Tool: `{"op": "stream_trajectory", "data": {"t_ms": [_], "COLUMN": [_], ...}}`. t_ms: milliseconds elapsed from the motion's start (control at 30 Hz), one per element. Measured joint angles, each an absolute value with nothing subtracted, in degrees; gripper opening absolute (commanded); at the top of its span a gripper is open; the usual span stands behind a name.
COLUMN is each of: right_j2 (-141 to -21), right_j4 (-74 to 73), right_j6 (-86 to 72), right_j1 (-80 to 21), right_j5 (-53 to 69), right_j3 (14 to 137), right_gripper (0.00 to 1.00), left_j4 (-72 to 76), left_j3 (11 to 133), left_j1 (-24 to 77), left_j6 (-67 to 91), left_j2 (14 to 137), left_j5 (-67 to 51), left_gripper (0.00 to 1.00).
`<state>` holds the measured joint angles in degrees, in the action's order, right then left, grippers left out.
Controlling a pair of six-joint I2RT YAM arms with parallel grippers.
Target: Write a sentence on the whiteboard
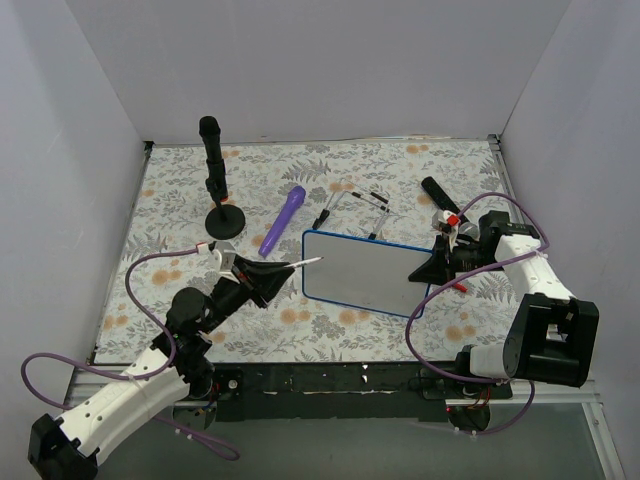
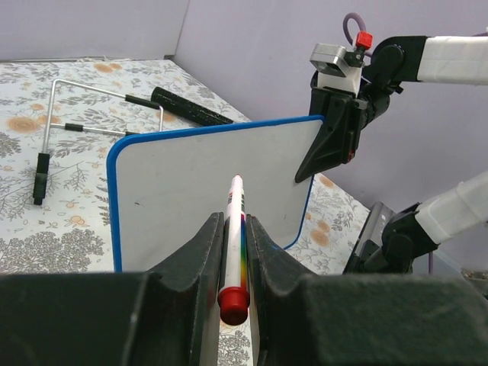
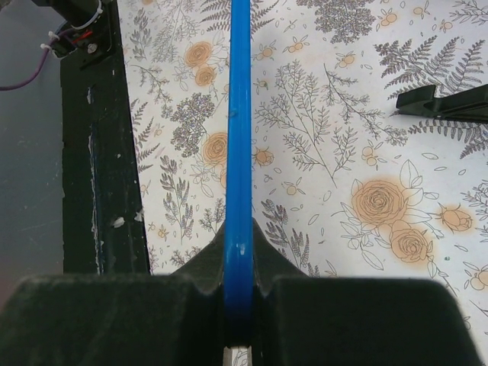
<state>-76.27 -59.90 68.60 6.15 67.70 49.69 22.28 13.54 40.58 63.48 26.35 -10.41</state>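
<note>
The whiteboard (image 1: 365, 272) is held tilted up off the table, glossy white with a thin blue rim, and no sentence shows on its face (image 2: 191, 183). My right gripper (image 1: 432, 268) is shut on its right edge; the right wrist view shows the blue rim (image 3: 239, 152) pinched between the jaws of the gripper (image 3: 240, 236). My left gripper (image 1: 283, 270) is shut on a white marker (image 1: 300, 264) with a rainbow stripe and a red end cap (image 2: 233, 297). The marker's tip (image 2: 236, 180) points over the board's left part. I cannot tell whether the tip touches the surface. In its own view the left gripper (image 2: 235, 221) clamps the marker's barrel.
A black microphone on a round stand (image 1: 213, 180) is at the back left, with a purple handle (image 1: 284, 220) beside it. A bent wire stand (image 1: 355, 205) and a black bar (image 1: 437, 192) lie behind the board. The table's black front edge (image 3: 84, 152) is near.
</note>
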Motion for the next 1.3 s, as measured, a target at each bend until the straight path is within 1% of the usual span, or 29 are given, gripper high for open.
{"op": "stream_trajectory", "data": {"t_ms": [300, 567, 767, 967, 1300], "right_j2": [-76.8, -79.5, -79.5, -79.3, -79.1], "right_j4": [-59.2, -58.3, -55.6, -53.4, -52.2], "right_j6": [66.3, 64.6, 61.2, 59.0, 58.2], "right_j1": [6.6, 7.5, 7.7, 7.9, 7.9], "right_j5": [67.7, 68.1, 68.1, 68.0, 68.0], "right_j3": [49.7, 50.6, 50.6, 50.6, 50.5], "right_gripper": [0.01, 0.01, 0.01, 0.01, 0.01], "left_j4": [26.1, 33.3, 42.5, 49.6, 56.7], "left_j3": [10.5, 8.1, 8.1, 8.6, 10.3], "left_j1": [40.6, 38.0, 32.6, 32.0, 32.0], "left_j6": [65.0, 66.7, 68.3, 68.0, 67.3], "left_j2": [26.2, 30.2, 40.0, 50.7, 55.8], "left_j5": [-3.9, -0.5, -3.9, -8.3, -11.8], "left_gripper": [0.0, 0.0, 0.0, 0.0, 0.0]}}
